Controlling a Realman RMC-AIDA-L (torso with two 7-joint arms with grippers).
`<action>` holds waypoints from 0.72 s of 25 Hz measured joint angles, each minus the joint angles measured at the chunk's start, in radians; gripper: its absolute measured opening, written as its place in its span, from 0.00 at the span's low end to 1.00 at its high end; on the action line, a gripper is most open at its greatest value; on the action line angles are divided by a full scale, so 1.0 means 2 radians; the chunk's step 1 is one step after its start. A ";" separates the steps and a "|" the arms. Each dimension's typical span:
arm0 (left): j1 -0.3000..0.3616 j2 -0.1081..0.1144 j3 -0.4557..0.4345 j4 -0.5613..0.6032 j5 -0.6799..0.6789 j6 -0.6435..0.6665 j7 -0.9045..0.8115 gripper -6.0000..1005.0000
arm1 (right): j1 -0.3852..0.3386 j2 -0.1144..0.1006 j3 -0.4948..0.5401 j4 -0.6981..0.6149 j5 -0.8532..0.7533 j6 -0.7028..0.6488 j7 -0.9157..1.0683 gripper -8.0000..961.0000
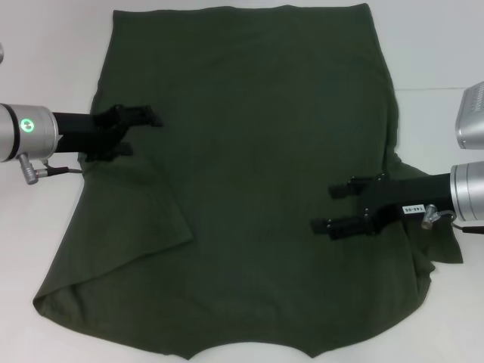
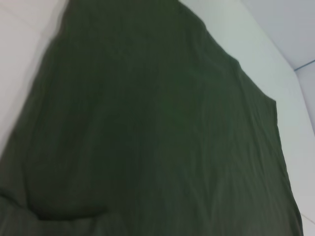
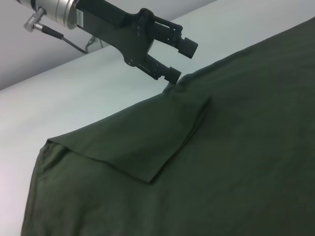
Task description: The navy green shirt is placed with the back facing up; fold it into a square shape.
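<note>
Nearest to the head camera is the shirt's (image 1: 249,174) curved edge, which lies just inside the view at the bottom. It lies spread flat on the white table (image 1: 45,60), plain dark green side up, and no lettering shows on it. Its straight far edge lies near the top of the view, with white table open past it and on both sides. At the robot's left, one sleeve is folded inward over the body, with a sharp diagonal edge. The left gripper (image 1: 142,130) is over the shirt's left edge, its fingers apart and holding nothing. The right gripper (image 1: 333,208) is over the shirt's right part, its fingers also spread and empty. A small white label on it cannot be read.
</note>
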 joint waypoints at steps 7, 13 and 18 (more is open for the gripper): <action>0.043 0.000 0.000 0.000 -0.095 0.028 0.127 0.86 | -0.001 0.000 0.006 0.000 0.001 0.002 0.002 0.93; 0.094 -0.011 0.000 -0.001 -0.185 0.128 0.368 0.86 | 0.001 -0.003 0.045 -0.001 0.002 0.002 0.038 0.93; 0.129 -0.025 0.000 0.000 -0.200 0.214 0.526 0.86 | 0.006 -0.017 0.067 -0.005 0.003 -0.004 0.135 0.93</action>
